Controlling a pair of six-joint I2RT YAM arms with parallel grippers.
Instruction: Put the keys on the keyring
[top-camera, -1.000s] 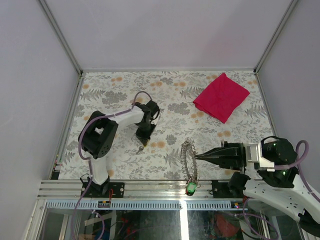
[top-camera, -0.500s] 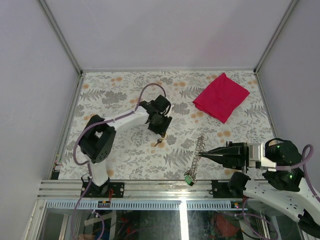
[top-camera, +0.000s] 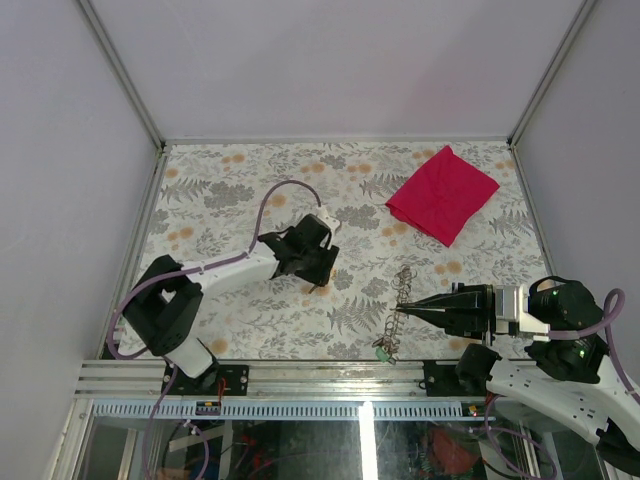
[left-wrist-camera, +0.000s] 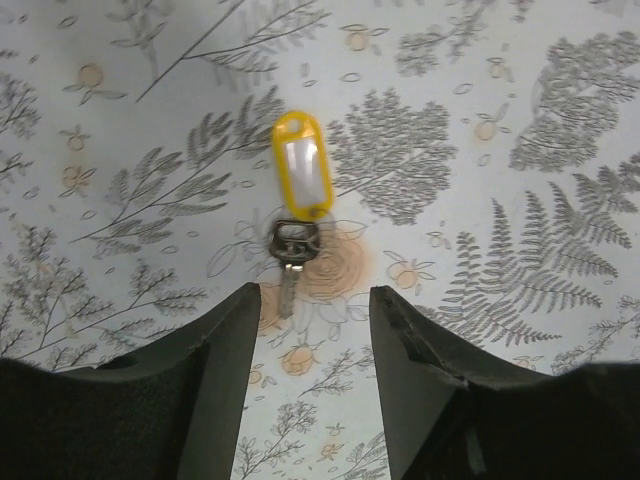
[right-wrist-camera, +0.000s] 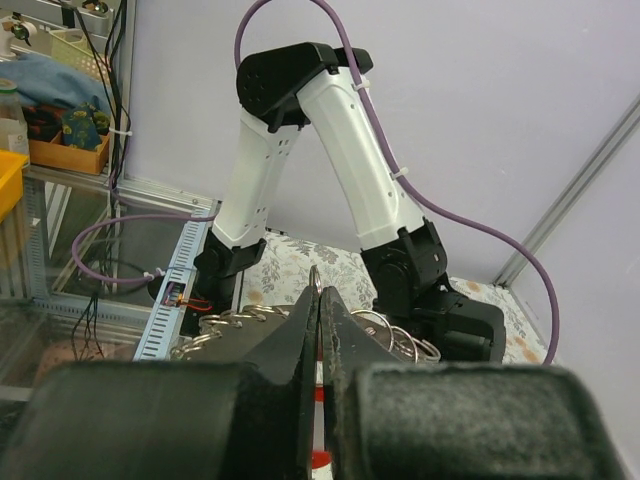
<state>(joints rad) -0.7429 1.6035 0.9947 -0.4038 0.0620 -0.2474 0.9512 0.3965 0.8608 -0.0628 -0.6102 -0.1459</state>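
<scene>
A metal key (left-wrist-camera: 290, 262) with a yellow tag (left-wrist-camera: 301, 175) lies flat on the flowered table; it also shows in the top view (top-camera: 322, 288). My left gripper (left-wrist-camera: 315, 295) is open just above the table, and the key's blade lies at the gap between its tips. My right gripper (right-wrist-camera: 318, 300) is shut on one ring (right-wrist-camera: 314, 272) of the keyring chain (top-camera: 397, 305), which hangs from it with a green tag (top-camera: 382, 352) at the near end. A bit of red (right-wrist-camera: 320, 458) shows under the right fingers; I cannot tell what it is. No red key is clearly visible.
A red cloth (top-camera: 443, 193) lies at the back right of the table. Metal rails (top-camera: 300, 375) run along the near edge, and grey walls enclose the other sides. The left arm (top-camera: 230, 270) stretches across the left middle of the table.
My left arm has swung right and stretched out low over the key. My right gripper has barely moved and still holds the ring chain.
</scene>
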